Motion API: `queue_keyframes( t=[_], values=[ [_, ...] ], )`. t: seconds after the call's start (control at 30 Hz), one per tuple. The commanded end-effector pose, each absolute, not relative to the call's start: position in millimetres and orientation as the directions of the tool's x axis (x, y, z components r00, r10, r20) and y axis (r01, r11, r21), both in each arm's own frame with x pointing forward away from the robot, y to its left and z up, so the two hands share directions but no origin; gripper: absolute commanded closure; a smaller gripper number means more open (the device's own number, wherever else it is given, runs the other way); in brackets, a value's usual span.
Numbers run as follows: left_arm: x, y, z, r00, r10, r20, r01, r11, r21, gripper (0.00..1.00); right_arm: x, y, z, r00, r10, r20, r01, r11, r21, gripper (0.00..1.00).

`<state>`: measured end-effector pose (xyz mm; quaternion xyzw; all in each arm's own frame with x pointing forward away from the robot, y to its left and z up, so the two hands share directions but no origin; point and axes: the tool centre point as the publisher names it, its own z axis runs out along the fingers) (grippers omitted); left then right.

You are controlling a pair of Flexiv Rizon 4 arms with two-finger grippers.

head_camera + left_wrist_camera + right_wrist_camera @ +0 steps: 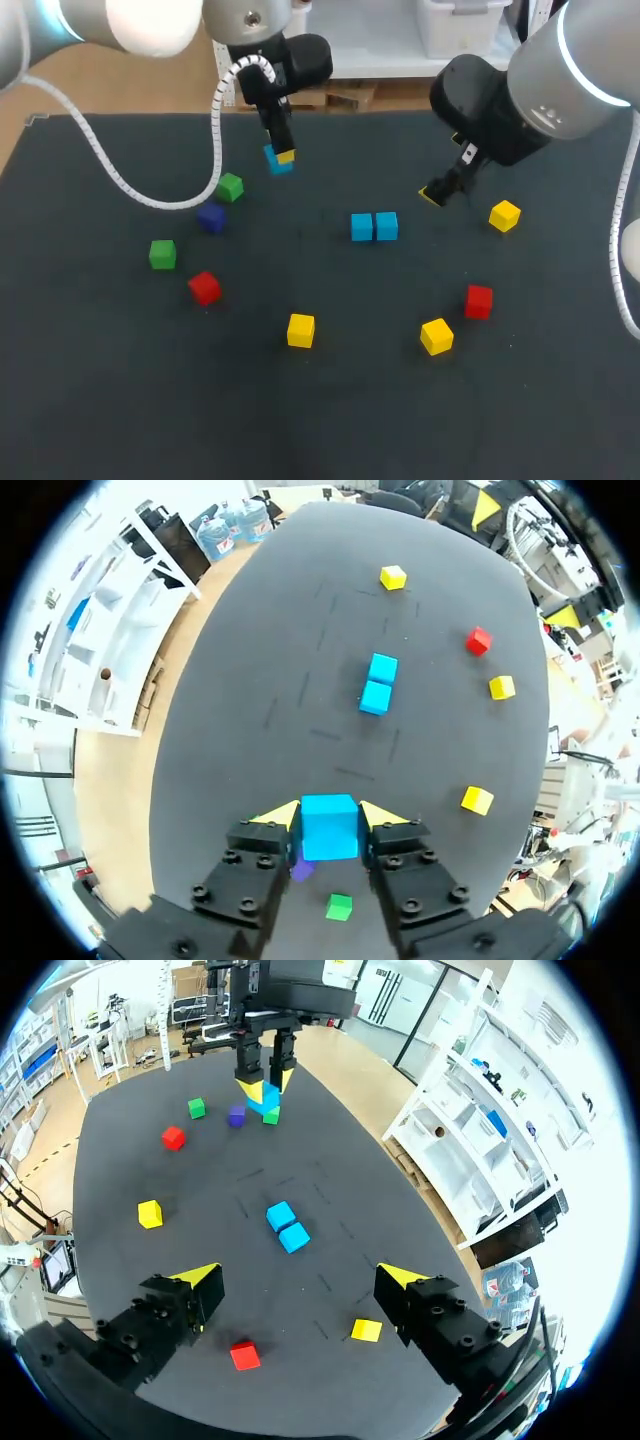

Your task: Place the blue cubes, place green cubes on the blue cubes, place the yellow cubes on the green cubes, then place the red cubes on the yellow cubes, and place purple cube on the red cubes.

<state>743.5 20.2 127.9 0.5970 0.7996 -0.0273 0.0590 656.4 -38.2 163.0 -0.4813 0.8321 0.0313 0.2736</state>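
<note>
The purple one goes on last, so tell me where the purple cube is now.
Head view: the purple cube lies on the left of the table, close beside a green cube.

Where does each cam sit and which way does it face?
Head: above and behind, looking down on the table; left arm and right arm enter at the sides.
Left wrist: on the left arm, looking along the left claw, shut on a blue cube.
Right wrist: on the right arm, looking past the open right claw.
Shared: both wrists see the blue pair.
</note>
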Motion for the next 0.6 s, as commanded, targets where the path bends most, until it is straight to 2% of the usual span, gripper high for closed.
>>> queue_keyframes(
  t=[0.03, 0.6],
  values=[
    [741.6, 22.4, 128.2, -0.277, 0.952, -0.131, 0.959, 0.283, 0.029, 1.0, 655.8, -38.2, 162.4, -0.387, -0.783, -0.487, -0.816, 0.537, -0.215, 0.0],
    [743.5, 20.8, 130.0, -0.266, 0.953, -0.145, 0.962, 0.271, 0.017, 1.0, 655.8, -38.2, 162.4, -0.387, -0.783, -0.487, -0.816, 0.537, -0.215, 0.0]
  ],
)
